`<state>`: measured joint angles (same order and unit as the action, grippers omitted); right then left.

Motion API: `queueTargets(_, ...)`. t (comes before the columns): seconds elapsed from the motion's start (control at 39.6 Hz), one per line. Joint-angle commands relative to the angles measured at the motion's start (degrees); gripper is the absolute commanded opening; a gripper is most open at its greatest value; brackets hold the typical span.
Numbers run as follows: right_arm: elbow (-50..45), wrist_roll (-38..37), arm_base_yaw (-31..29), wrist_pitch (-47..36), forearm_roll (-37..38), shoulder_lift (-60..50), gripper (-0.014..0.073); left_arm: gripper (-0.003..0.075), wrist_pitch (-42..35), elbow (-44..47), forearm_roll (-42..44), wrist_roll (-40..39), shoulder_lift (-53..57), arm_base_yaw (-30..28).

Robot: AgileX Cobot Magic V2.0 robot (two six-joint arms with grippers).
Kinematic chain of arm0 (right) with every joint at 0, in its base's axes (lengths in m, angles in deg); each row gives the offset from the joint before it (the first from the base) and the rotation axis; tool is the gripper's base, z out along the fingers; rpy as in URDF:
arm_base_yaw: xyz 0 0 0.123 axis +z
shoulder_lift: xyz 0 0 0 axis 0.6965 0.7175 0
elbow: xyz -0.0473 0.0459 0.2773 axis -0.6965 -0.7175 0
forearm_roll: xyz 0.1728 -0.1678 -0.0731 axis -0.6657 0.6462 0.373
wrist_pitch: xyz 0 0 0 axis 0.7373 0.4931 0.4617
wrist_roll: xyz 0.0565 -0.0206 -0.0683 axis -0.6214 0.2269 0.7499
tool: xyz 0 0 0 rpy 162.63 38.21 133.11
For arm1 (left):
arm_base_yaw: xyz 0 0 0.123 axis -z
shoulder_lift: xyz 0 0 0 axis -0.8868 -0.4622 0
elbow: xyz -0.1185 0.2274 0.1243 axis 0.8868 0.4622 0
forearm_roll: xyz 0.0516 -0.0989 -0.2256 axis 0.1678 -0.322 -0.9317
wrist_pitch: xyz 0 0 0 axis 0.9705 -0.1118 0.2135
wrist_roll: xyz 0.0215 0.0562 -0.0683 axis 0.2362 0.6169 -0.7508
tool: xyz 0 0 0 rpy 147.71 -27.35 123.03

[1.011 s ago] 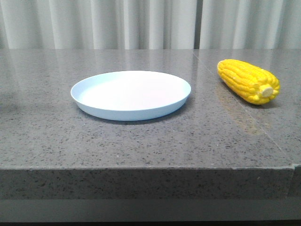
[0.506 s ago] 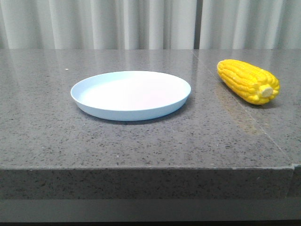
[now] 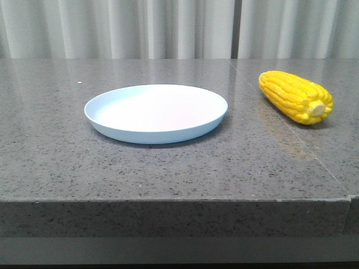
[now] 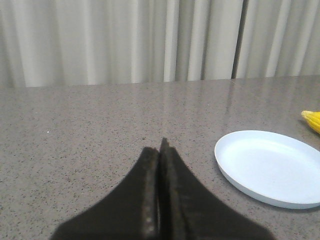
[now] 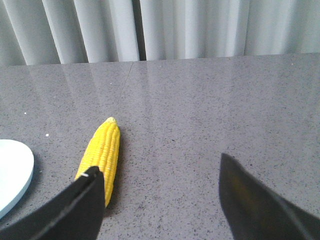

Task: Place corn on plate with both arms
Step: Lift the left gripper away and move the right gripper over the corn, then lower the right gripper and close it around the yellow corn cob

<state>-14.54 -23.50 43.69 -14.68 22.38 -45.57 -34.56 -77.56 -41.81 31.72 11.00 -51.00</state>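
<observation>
The yellow corn (image 3: 295, 96) lies on the grey stone table to the right of the pale blue plate (image 3: 156, 114), its pale stub end toward the front. No gripper shows in the front view. In the left wrist view my left gripper (image 4: 161, 145) is shut with nothing in it, and the plate (image 4: 270, 167) sits apart from it with the corn tip (image 4: 312, 120) beyond. In the right wrist view my right gripper (image 5: 159, 167) is open, and the corn (image 5: 101, 151) lies just past one of its fingers (image 5: 82, 202), partly hidden by it.
The table's front edge (image 3: 168, 200) runs across the front view, with a seam (image 3: 291, 134) in the stone running past the corn. Pale curtains (image 3: 168, 28) hang behind the table. The plate's rim (image 5: 15, 180) shows at the edge of the right wrist view.
</observation>
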Motion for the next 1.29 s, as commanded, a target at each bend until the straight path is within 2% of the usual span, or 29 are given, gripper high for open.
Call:
queueTargets(0.0, 1.94, 0.49, -0.22, -5.08, -0.2, 0.62, 0.0518, -0.002, -5.21, -1.44, -0.03, 0.03, -0.58, 0.41)
queueTargets(0.33, 1.94, 0.49, -0.22, -5.44, -0.2, 0.62, 0.0521, -0.002, -5.21, -1.44, -0.03, 0.03, -0.58, 0.41)
queueTargets(0.53, 1.94, 0.49, -0.22, -9.57, -0.2, 0.78, 0.0655, -0.002, -5.21, -1.44, -0.03, 0.03, -0.58, 0.41)
queueTargets(0.66, 2.38, 0.49, -0.15, -12.63, -2.05, 1.81, 0.0652, -0.002, -5.21, -1.44, -0.03, 0.03, -0.58, 0.41)
queueTargets(0.86, 9.7, 0.55, -0.15, -5.99, -2.06, 11.32, 0.0652, -0.002, -5.21, -1.44, -0.03, 0.03, -0.58, 0.41)
queueTargets(1.14, 24.64, 0.55, 0.12, 10.0, -2.28, 32.47, 0.0652, -0.002, -5.21, -1.44, -0.03, 0.03, -0.58, 0.41)
queueTargets(1.26, 29.77, 0.55, 2.77, 12.8, -2.71, 40.36, 0.0652, -0.002, -5.21, -1.44, -0.03, 0.03, -0.58, 0.41)
